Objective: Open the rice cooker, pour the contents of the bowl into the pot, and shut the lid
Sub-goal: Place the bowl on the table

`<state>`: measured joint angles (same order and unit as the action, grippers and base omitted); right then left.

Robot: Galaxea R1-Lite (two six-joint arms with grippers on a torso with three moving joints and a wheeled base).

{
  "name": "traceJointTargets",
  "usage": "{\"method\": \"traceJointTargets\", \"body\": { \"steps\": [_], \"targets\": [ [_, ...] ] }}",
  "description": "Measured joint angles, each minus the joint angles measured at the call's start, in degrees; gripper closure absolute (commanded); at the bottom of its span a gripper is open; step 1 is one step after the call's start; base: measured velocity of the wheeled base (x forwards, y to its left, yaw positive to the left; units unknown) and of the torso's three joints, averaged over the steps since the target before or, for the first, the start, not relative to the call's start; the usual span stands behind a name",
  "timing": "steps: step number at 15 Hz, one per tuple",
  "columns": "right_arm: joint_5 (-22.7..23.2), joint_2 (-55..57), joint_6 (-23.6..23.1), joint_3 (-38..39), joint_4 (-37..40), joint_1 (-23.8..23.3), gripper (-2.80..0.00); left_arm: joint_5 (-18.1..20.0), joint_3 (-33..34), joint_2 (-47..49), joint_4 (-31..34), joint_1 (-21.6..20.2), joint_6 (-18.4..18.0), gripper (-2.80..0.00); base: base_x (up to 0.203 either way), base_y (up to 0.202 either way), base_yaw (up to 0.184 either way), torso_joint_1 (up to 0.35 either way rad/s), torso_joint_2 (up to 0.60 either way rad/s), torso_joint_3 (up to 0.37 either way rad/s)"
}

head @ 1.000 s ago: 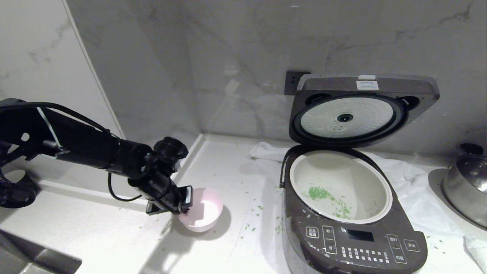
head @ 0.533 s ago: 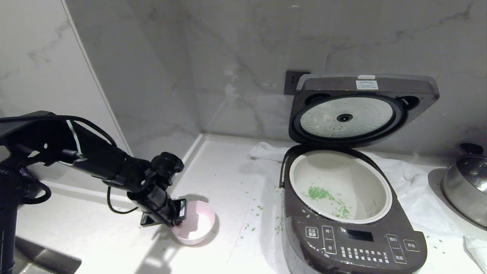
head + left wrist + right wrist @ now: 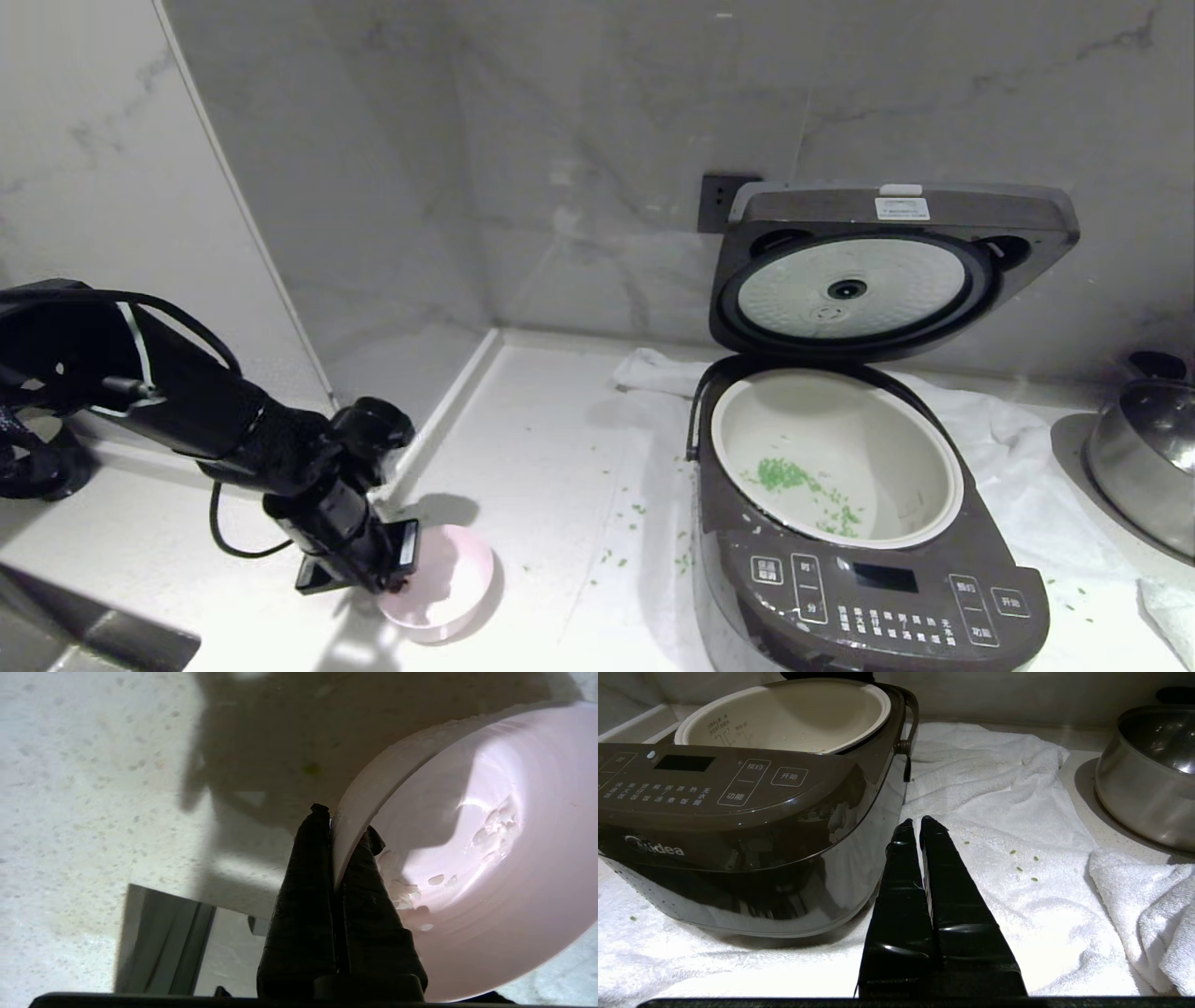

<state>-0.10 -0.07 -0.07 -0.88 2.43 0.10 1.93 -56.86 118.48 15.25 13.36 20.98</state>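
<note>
In left wrist view, end effector point(image 3: 343, 826) pinching bowl point(image 3: 467, 858) rim

My left gripper point(image 3: 397, 569) covers the near rim of the bowl point(image 3: 448, 588), so in the head view I cannot see the pinch itself. The steel pan point(image 3: 1144, 462) runs off the right edge — only part of it shows. The rice cooker point(image 3: 868, 597) is cut at the bottom edge, its front wall hidden. Its button labels are too small to read. In my left wrist view the bowl's far side leaves the picture — cut off.
</note>
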Motion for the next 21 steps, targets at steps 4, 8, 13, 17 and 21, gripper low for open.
{"method": "traceJointTargets", "body": {
  "steps": [4, 8, 13, 17, 21],
  "targets": [
    [0.00, 0.00, 0.02, 0.00, 0.00, 0.00, 0.00, -0.02, 1.76, -0.71, -0.15, -2.31, -1.17, 0.00, 0.000, 0.000, 0.000, 0.000, 0.00, 0.000],
    [0.00, 0.00, 0.00, 0.00, 0.02, 0.00, 0.00, 0.35, 1.83, 0.03, -0.34, -2.47, -0.85, -2.80, 0.000, 0.000, 0.000, 0.000, 0.00, 0.000],
    [0.00, 0.00, 0.00, 0.00, 0.02, 0.01, 0.00, 0.60, 0.61, -0.05, -0.65, -2.31, -0.32, -2.80, 0.000, 0.000, 0.000, 0.000, 0.00, 0.000],
    [0.00, 0.00, 0.00, 0.00, 0.02, 0.00, 0.00, 0.62, 0.53, -2.00, -0.34, -1.73, -0.23, -2.80, 0.000, 0.000, 0.000, 0.000, 0.00, 0.000],
    [0.00, 0.00, 0.00, 0.00, 0.02, 0.00, 0.00, 0.51, -1.53, -5.46, 0.15, 0.04, -0.29, -2.80, 0.000, 0.000, 0.000, 0.000, 0.00, 0.000]
  ]
}}
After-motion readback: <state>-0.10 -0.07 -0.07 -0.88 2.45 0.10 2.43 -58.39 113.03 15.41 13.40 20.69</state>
